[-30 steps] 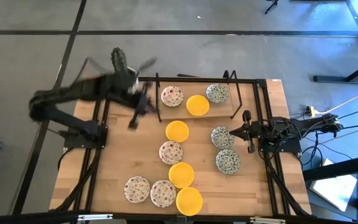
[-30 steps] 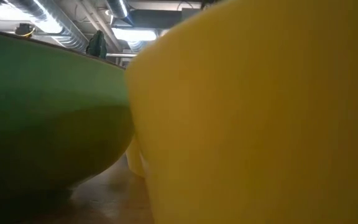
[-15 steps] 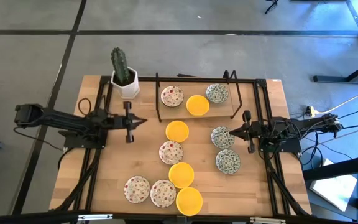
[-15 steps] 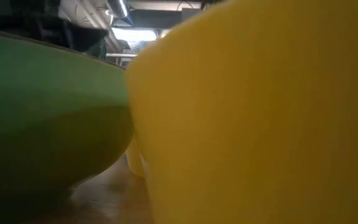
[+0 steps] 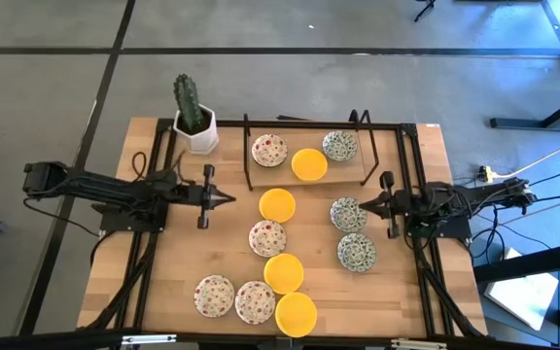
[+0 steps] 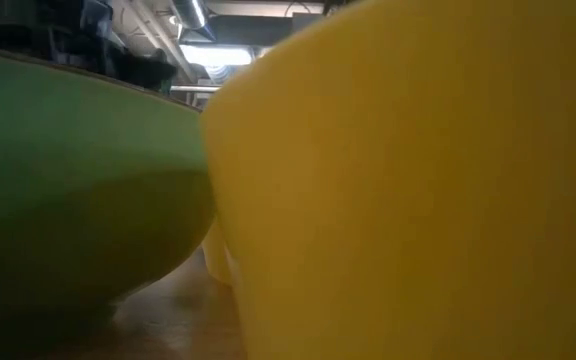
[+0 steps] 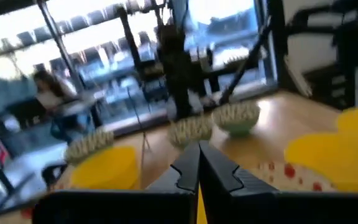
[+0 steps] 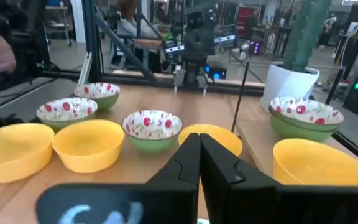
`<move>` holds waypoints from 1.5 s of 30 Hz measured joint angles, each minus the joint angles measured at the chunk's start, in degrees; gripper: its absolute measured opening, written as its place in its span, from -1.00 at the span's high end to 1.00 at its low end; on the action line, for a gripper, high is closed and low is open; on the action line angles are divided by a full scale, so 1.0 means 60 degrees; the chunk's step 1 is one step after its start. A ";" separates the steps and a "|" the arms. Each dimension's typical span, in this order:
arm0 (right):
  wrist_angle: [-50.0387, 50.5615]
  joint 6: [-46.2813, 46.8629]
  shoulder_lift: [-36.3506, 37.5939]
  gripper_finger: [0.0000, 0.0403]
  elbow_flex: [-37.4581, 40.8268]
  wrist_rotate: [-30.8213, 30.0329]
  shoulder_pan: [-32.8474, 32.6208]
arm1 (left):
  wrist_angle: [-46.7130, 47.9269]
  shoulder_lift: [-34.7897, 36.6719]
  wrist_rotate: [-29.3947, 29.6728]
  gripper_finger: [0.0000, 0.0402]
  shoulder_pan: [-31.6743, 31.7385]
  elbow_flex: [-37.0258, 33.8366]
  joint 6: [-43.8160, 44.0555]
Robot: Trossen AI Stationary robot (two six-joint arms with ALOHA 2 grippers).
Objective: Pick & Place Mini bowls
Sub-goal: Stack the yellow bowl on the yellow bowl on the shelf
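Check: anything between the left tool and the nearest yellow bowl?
Nothing visible. The left tool, shut and empty, points at the yellow bowl across bare table. The cactus pot stands off to the side.

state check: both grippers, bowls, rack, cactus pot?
left gripper: shut, empty, beside a yellow bowl
right gripper: shut, empty, next to a green-patterned bowl
mini bowls: all upright; three on the rack, eight loose on the table
cactus pot: upright, far left corner
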State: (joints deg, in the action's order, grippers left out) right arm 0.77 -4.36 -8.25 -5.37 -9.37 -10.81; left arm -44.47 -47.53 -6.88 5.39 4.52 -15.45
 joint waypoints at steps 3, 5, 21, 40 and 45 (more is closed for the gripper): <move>0.0135 -0.0017 0.0000 0.96 0.0000 -0.0007 0.0004 | 0.1149 0.0002 0.1112 0.99 -0.0012 0.0588 0.0098; 0.0135 0.0011 0.0000 0.96 0.0000 -0.0004 0.0004 | 0.1757 0.0124 0.1205 0.99 -0.0204 0.0837 -0.0105; 0.0086 0.0145 0.0000 0.96 0.0004 -0.0010 0.0004 | 0.2362 0.4495 0.2626 1.00 -0.3539 -0.0509 -0.2907; 0.0067 0.0408 -0.0727 0.96 0.0007 0.0531 -0.0005 | 0.2584 0.4604 0.0482 0.99 -0.0872 -0.0672 -0.1583; -0.1924 0.0111 -0.1945 0.96 0.0007 0.0851 -0.0255 | 0.2584 0.4604 0.0488 0.96 -0.0863 -0.0672 -0.1619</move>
State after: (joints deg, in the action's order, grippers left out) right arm -10.77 -3.70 -19.92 -5.32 -4.26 -12.34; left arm -28.97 -19.90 -3.95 0.21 0.49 -25.17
